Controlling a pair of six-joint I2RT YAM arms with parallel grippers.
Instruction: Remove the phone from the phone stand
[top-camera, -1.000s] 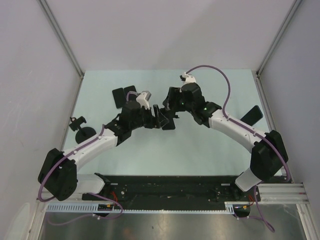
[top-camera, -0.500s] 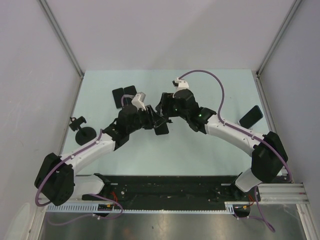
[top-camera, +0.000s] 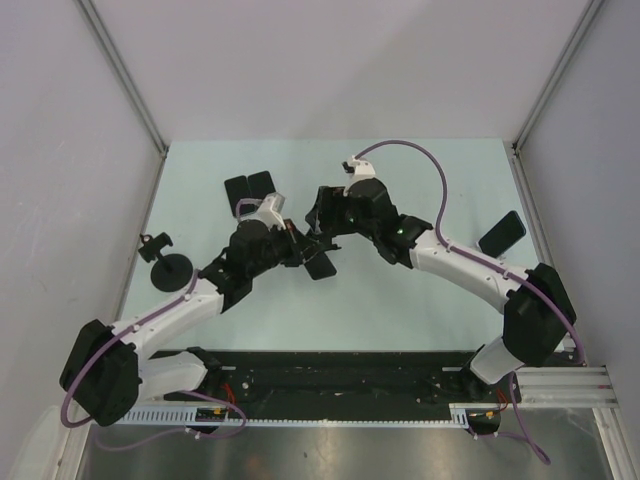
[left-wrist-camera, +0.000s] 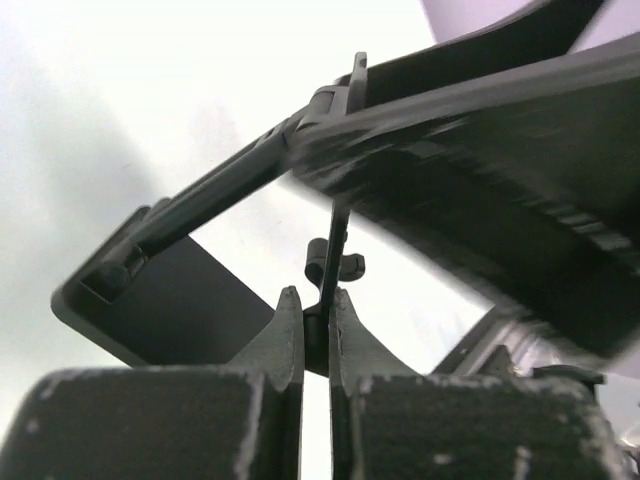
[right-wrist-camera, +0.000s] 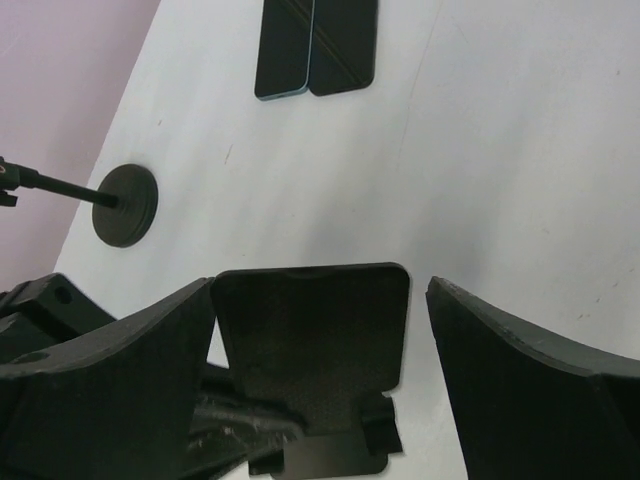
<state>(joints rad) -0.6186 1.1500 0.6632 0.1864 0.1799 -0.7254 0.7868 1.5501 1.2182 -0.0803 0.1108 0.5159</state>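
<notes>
Over the last second both arms have drifted left, carrying the phone stand (top-camera: 320, 263) slightly nearer; its support plate (right-wrist-camera: 312, 335) shows bare, and the phone (top-camera: 502, 232) lies on the counter (top-camera: 420, 300) far to the right, so the removal looks done; the left gripper (left-wrist-camera: 315, 312) has its jaws nearly closed, pinching a thin upright piece of the stand; the right gripper (right-wrist-camera: 320, 290) has its jaws spread wide, straddling the plate, seemingly holding nothing.

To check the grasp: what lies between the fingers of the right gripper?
The right wrist view shows a black plate with rounded corners between the fingers of the open right gripper, with the white table behind it.
</notes>
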